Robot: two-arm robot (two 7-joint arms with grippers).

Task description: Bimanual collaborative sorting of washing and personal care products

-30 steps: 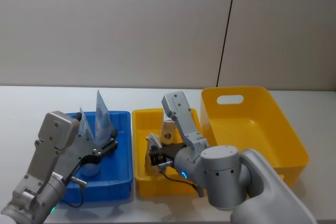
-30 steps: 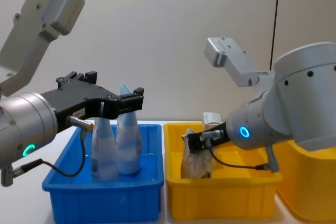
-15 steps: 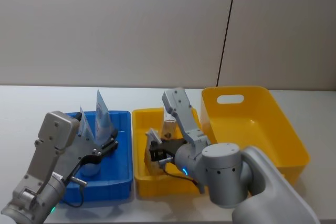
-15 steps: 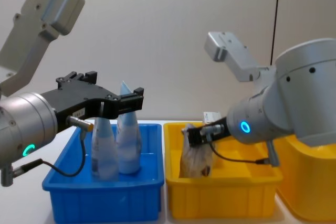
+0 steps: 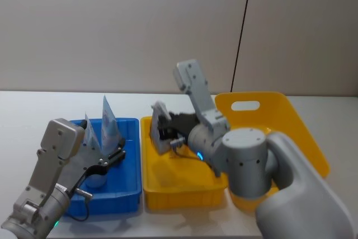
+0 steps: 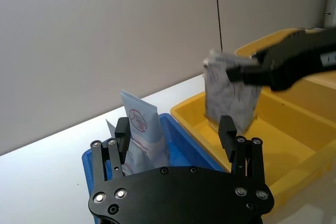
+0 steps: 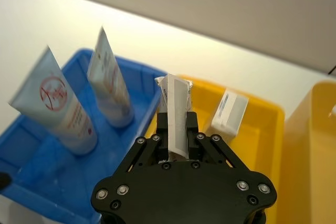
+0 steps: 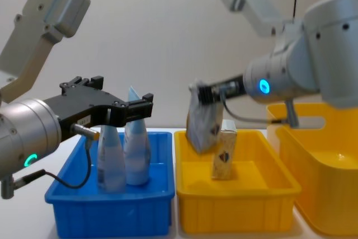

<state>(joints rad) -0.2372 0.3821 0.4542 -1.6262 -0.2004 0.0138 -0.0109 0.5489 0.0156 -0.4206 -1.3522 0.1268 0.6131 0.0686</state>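
Washing and personal care products are split between two trays on the white table (image 5: 33, 110). Two squeeze tubes (image 8: 124, 155) stand upright in the blue tray (image 8: 106, 216), caps down and flat crimped ends up, close beside each other.

The yellow tray (image 8: 235, 216) sits just to the right of the blue one. The second carton (image 8: 225, 158) stands upright on its floor with its printed logo facing the chest camera.

The right gripper (image 7: 177, 124) reaches across over the left side of the yellow tray, its jaws pinching the top of the held carton (image 8: 200, 120). This carton hangs tilted. In the chest view its lower edge is higher than the foot of the second carton. In that view the two cartons look just beside each other, while the right wrist view shows a gap between them.

The left gripper (image 6: 174, 129) hovers over the near part of the blue tray, at about the height of the tubes' upper halves. Its jaws are spread and grip nothing. The tubes stand just beyond its fingers (image 6: 122, 129); whether the jaws reach around either tube cannot be told.

The big yellow basket (image 5: 279, 138) with a handle slot stands to the right of the yellow tray.
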